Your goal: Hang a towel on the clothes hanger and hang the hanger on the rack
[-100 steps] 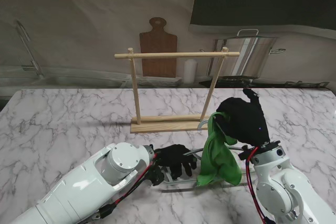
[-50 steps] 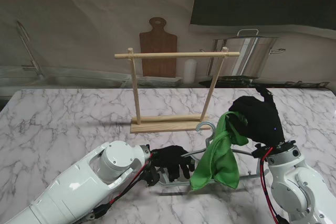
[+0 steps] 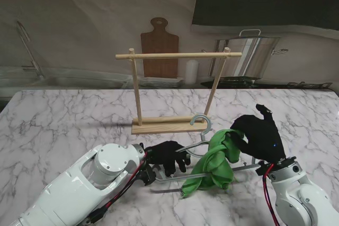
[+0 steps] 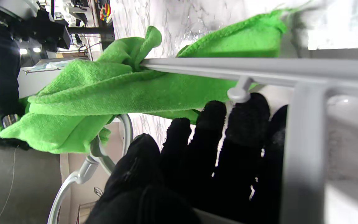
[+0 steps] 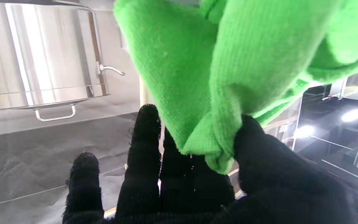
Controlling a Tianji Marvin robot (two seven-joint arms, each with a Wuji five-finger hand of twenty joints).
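Towel [image 3: 212, 165] hangs bunched over the grey hanger [image 3: 197, 142] above the desk [image 3: 69, 115], its upper end pinched in my right robot hand [image 3: 259, 136]. My left robot hand [image 3: 167, 156] grips the hanger's left end, near the wooden rack [image 3: 175, 88].

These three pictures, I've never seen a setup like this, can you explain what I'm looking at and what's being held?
It is a two-armed robot with black-gloved five-finger hands at a marble table. One picture looks down from a camera above its shoulders; the other two come from cameras on its wrists, looking along the fingers. The left hand grips a grey clothes hanger. The right hand pinches a green towel that lies over the hanger's bar. Behind them stands a wooden rack, nothing on it yet.
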